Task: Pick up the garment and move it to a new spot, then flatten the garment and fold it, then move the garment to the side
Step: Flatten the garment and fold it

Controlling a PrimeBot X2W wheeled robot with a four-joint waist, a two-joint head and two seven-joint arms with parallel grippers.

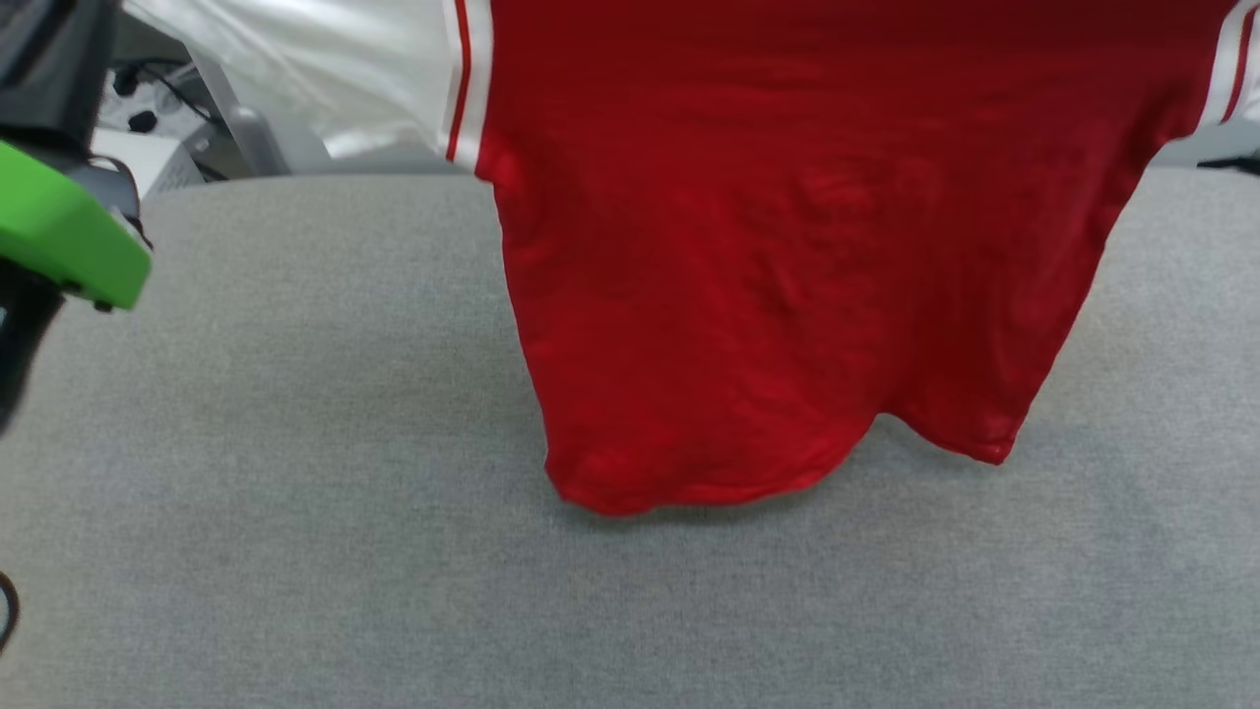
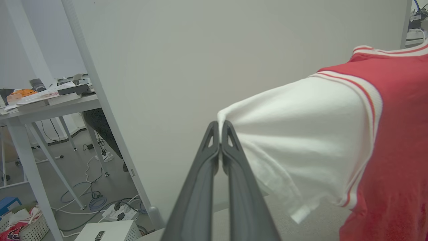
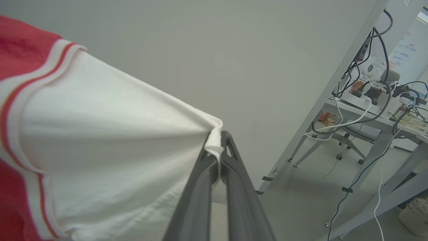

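Observation:
The garment (image 1: 787, 256), a red T-shirt with white sleeves and red-and-white striped trim, hangs spread in the air above the grey table (image 1: 295, 473); its lower hem droops close to the surface. In the left wrist view my left gripper (image 2: 220, 129) is shut on the tip of one white sleeve (image 2: 301, 134). My right gripper (image 3: 216, 137) in the right wrist view is shut on the tip of the other white sleeve (image 3: 117, 140), pulled taut into a cone. No numerals show on the side facing the head camera.
A green part of my left arm (image 1: 59, 231) shows at the left edge of the head view. A pale partition wall (image 2: 200, 60) stands behind the table. Desks, cables and a white box (image 2: 107, 231) crowd the floor beyond it.

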